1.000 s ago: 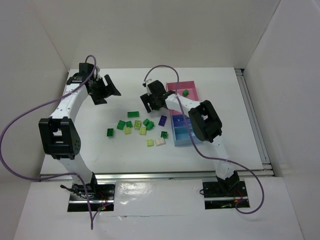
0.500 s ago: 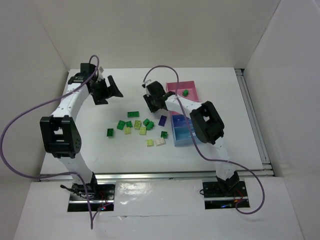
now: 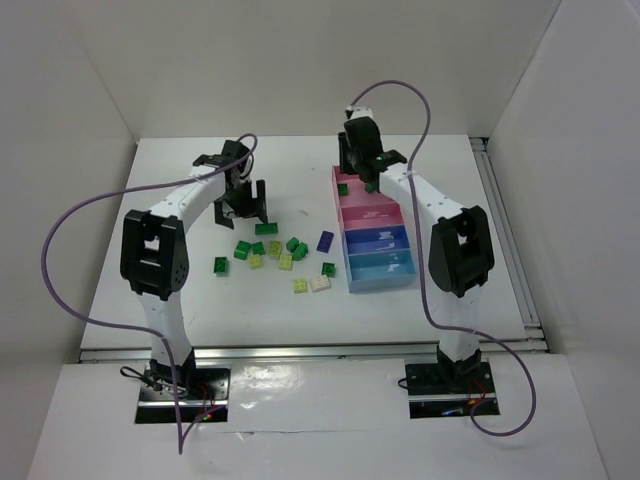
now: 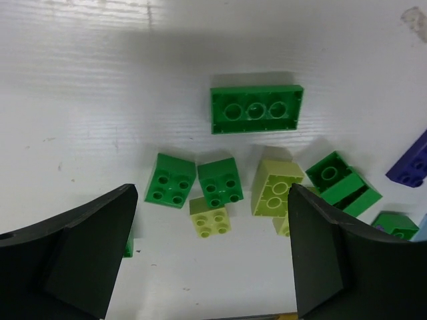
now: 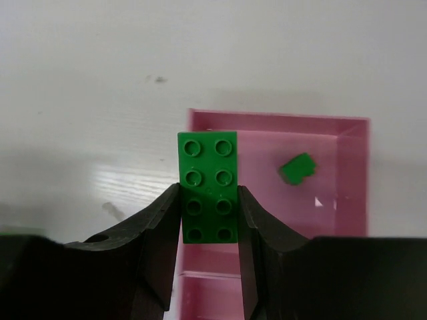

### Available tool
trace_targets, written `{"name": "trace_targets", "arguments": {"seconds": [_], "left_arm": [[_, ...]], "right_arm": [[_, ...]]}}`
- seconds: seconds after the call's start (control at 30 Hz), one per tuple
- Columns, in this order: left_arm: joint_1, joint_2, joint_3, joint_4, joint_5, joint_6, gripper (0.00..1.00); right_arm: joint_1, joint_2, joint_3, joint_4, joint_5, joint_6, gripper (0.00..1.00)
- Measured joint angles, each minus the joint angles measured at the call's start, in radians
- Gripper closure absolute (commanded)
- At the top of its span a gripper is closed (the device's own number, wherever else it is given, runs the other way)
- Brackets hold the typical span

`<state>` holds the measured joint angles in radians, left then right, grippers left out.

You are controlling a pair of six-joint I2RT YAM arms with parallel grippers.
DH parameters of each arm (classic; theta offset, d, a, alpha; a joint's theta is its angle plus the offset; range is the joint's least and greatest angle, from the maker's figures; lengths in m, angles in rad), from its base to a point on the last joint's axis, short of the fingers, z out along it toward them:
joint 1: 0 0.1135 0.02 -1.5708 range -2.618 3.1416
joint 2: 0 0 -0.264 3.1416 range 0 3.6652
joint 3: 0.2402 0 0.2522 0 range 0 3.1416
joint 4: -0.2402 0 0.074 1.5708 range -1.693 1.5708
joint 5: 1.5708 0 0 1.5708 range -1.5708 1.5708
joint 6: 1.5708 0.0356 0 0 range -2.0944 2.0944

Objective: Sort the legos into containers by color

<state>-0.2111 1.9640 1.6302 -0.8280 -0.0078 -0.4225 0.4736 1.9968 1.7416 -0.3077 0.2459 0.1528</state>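
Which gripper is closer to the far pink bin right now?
Right. The right gripper hangs over the far pink bin's edge, shut on a green brick. The left gripper is open above the loose bricks, well off to the bin's left.

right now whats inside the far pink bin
Two small green bricks lie on the floor of the far pink bin. The right end effector holds a longer green brick over the bin's left edge, hiding the floor beneath it.
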Motion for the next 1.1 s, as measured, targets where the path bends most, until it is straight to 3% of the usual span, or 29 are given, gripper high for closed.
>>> {"name": "trace_targets", "arguments": {"seconds": [0.17, 0.23, 0.27, 0.33, 0.47, 0.7, 0.83, 0.87, 0.93, 1.1], "left_arm": [[0.032, -0.035, -0.057, 0.0, -0.065, -0.018, 0.1], [0.063, -0.082, -0.124, 0.005, -0.082, -0.031, 0.1], [0.075, -0.107, -0.154, 0.002, -0.088, -0.038, 0.1], [0.097, -0.153, -0.203, 0.003, -0.105, -0.055, 0.02], [0.105, -0.208, -0.273, 0.004, -0.144, -0.097, 0.01], [0.118, -0.223, -0.413, 0.012, -0.168, -0.139, 0.13], [0.124, -0.222, -0.431, 0.029, -0.172, -0.145, 0.27], [0.124, -0.222, -0.435, 0.037, -0.172, -0.151, 0.38], [0.124, -0.221, -0.446, 0.055, -0.171, -0.154, 0.48], [0.124, -0.198, -0.453, 0.085, -0.151, -0.153, 0.51]], "right_arm": [[-0.068, 0.023, -0.019, -0.031, 0.019, 0.042, 0.65], [-0.074, 0.042, -0.019, -0.043, 0.021, 0.053, 0.47], [-0.074, 0.05, -0.019, -0.053, 0.02, 0.057, 0.28], [-0.072, 0.071, -0.019, -0.066, 0.017, 0.068, 0.18], [-0.072, 0.087, -0.019, -0.08, 0.01, 0.068, 0.18], [-0.072, -0.008, -0.131, -0.075, 0.031, 0.068, 0.18], [-0.072, -0.079, -0.193, -0.073, 0.043, 0.068, 0.18], [-0.072, -0.094, -0.205, -0.073, 0.047, 0.068, 0.2], [-0.072, -0.116, -0.216, -0.075, 0.055, 0.068, 0.2], [-0.072, -0.124, -0.218, -0.074, 0.066, 0.068, 0.2]]}}
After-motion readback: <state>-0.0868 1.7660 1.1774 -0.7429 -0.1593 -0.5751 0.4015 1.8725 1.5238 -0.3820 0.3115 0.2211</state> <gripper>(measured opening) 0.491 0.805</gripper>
